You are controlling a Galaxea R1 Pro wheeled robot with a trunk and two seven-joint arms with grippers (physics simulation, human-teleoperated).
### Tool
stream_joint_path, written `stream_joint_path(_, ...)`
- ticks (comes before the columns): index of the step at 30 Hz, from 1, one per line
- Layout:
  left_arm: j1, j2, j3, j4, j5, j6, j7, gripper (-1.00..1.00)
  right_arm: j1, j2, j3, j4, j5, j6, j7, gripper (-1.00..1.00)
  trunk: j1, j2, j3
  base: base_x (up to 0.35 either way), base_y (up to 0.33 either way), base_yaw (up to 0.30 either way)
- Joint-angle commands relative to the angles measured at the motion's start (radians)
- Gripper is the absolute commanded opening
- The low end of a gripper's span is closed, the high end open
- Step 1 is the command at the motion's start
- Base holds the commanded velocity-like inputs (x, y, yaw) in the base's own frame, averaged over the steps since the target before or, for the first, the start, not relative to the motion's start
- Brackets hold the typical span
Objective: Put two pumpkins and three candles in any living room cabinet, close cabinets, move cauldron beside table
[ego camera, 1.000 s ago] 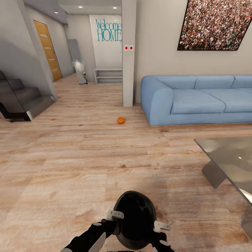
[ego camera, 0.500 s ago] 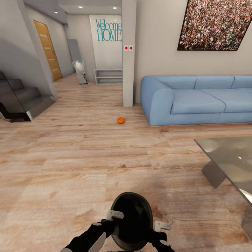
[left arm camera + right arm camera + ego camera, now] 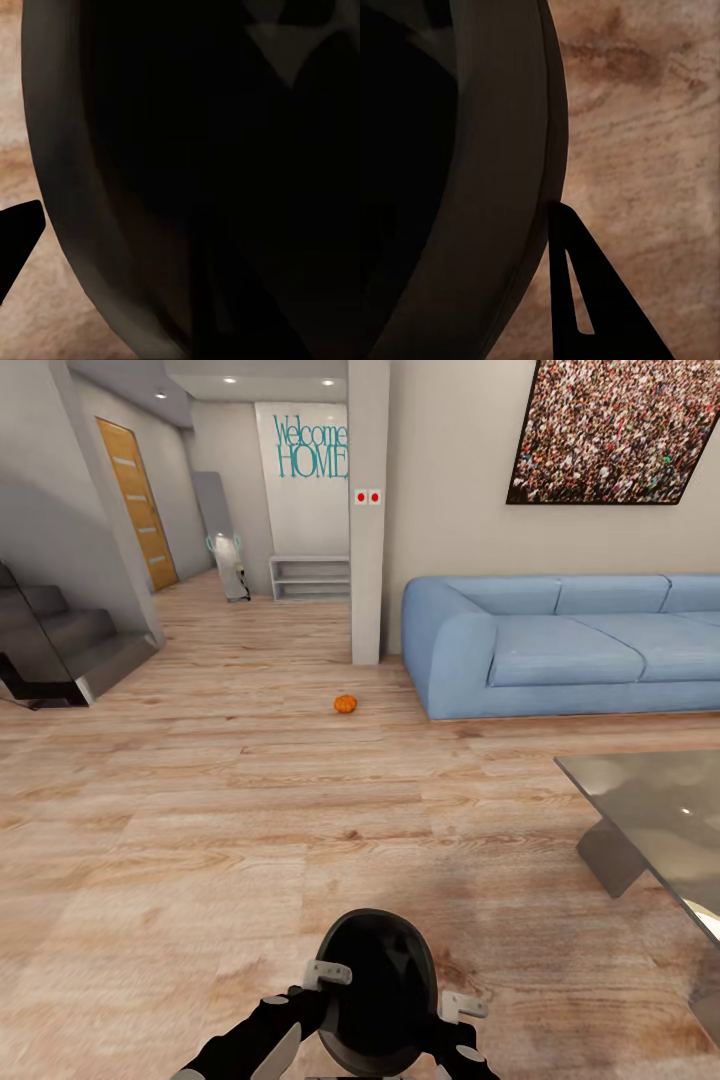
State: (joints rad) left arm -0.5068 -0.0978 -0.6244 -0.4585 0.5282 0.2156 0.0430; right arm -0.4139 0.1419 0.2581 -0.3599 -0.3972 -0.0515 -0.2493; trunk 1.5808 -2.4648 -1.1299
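The black round cauldron (image 3: 378,980) hangs low in front of me above the wood floor, held from both sides at its rim. My left gripper (image 3: 328,973) is shut on its left edge and my right gripper (image 3: 462,1007) on its right edge. Up close, the left wrist view shows the dark cauldron wall (image 3: 210,180), and the right wrist view shows the cauldron rim (image 3: 450,187) with one finger (image 3: 585,300) outside it. One orange pumpkin (image 3: 345,703) lies on the floor by the sofa's left end. The glossy grey table (image 3: 650,800) stands at the right.
A long blue sofa (image 3: 560,640) lines the far wall, with a grey pillar (image 3: 367,510) at its left end. Stairs (image 3: 60,645) rise at the left, and a low white shelf (image 3: 310,577) stands in the hallway beyond. Open wood floor lies ahead of me.
The cauldron shifted slightly to the left between my grippers a second ago. It has held still since then, and the room's view is unchanged.
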Motion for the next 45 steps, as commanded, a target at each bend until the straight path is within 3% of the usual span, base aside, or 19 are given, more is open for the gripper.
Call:
stream_joint_path(1, -0.001, 0.001, -0.007, -0.002, 0.012, 0.002, 0.003, -1.00, 0.001, 0.000, 0.020, 0.003, -0.032, -0.004, 0.001, -1.00, 0.000, 0.000, -0.001, 0.000, 0.000, 0.000)
stream_joint_path(11, -0.001, 0.001, -0.002, -0.003, 0.013, 0.004, 0.002, -1.00, 0.000, 0.000, 0.020, 0.003, -0.032, -0.004, 0.001, -1.00, 0.000, 0.000, -0.001, 0.000, 0.000, 0.000)
stream_joint_path(16, -0.001, 0.001, -0.002, -0.003, 0.013, 0.004, 0.002, -1.00, 0.000, 0.000, 0.020, 0.003, -0.032, -0.004, 0.001, -1.00, -0.019, 0.035, 0.015, 0.000, 0.000, 0.000)
stream_joint_path(25, -0.001, 0.001, 0.000, -0.003, 0.013, 0.004, 0.001, -1.00, 0.001, 0.001, 0.020, 0.003, -0.032, -0.004, 0.001, -1.00, -0.019, 0.035, 0.015, 0.000, 0.000, 0.000)
stream_joint_path(45, -0.001, 0.000, 0.000, -0.003, 0.013, 0.004, 0.001, -1.00, 0.001, 0.000, 0.020, 0.003, -0.032, -0.004, 0.001, -1.00, -0.096, 0.175, 0.077, 0.000, 0.000, 0.000)
